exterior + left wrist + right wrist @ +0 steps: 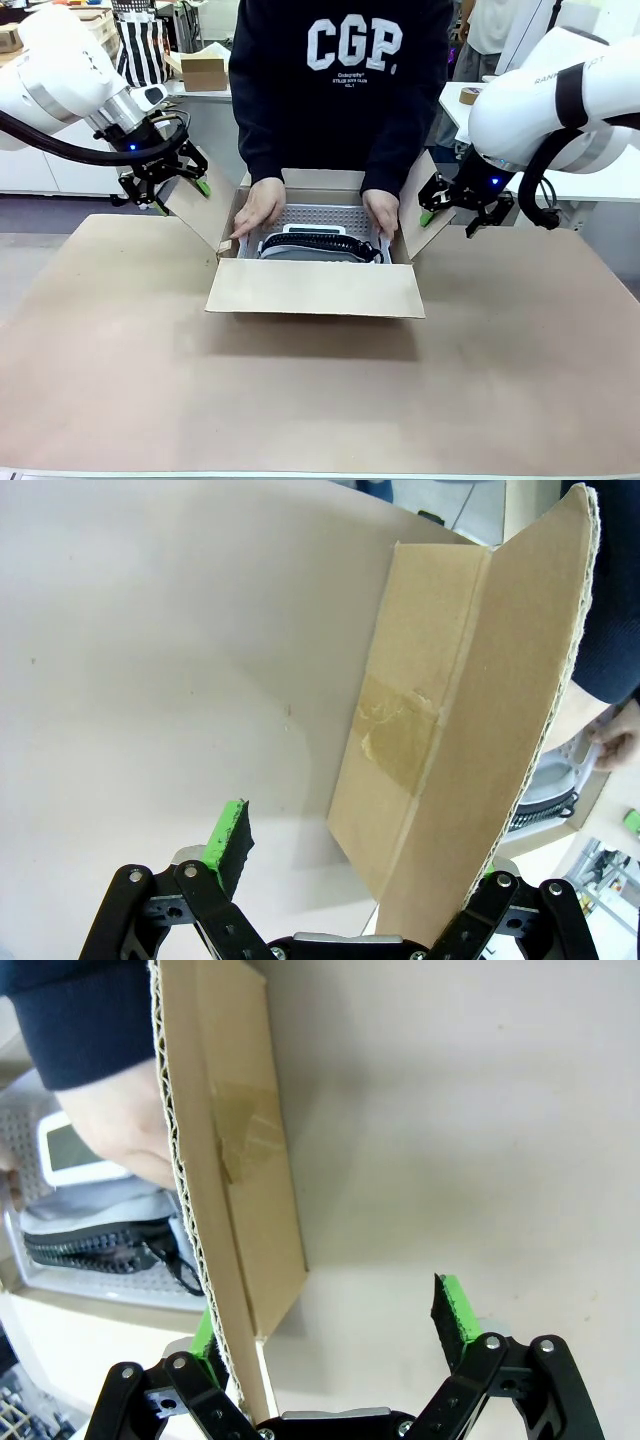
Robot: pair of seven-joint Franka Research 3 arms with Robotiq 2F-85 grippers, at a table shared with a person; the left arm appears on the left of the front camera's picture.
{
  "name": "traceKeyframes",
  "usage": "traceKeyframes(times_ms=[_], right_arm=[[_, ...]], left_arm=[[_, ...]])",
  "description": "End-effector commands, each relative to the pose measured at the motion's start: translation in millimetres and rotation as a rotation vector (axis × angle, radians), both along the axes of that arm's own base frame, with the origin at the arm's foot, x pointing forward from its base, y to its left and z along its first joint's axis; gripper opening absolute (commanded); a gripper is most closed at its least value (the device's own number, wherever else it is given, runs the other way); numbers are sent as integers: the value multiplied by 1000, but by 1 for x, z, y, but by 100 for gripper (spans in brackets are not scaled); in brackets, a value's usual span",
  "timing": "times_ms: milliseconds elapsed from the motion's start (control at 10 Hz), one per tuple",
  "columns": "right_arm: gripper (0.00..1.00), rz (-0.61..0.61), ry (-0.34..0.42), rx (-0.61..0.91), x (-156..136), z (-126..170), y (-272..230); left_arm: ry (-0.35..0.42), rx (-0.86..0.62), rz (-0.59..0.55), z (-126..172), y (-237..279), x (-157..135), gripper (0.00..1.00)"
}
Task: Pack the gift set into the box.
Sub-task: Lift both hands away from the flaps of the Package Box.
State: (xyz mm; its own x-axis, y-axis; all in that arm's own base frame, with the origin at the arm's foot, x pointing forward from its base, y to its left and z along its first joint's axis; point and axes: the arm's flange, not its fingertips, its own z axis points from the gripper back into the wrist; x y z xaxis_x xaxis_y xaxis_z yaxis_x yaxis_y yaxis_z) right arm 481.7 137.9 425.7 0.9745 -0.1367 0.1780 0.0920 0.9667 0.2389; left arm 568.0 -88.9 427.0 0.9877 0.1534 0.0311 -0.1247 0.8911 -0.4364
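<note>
Flat gift set [320, 243] lies in box [315, 290] under person's hands [260, 207] — looks stiff, light; best gripped at its short ends. Wide open, holding nothing — left tool [180, 195], right tool [448, 220], each astride a side flap [205, 218].

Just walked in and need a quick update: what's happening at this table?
A person's hands hold the gift set down inside the open cardboard box. The left gripper and right gripper, both open, each straddle a side flap, apparently keeping it out of the way.
</note>
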Motion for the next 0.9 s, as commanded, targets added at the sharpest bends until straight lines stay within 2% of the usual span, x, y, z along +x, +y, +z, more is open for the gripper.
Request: traceKeyframes(times_ms=[0,800], right_arm=[[100,-14,19,-15,2,0,4],[100,-14,19,-15,2,0,4]], left_arm=[[3,22,14,2,0,-1,100],[3,22,14,2,0,-1,100]])
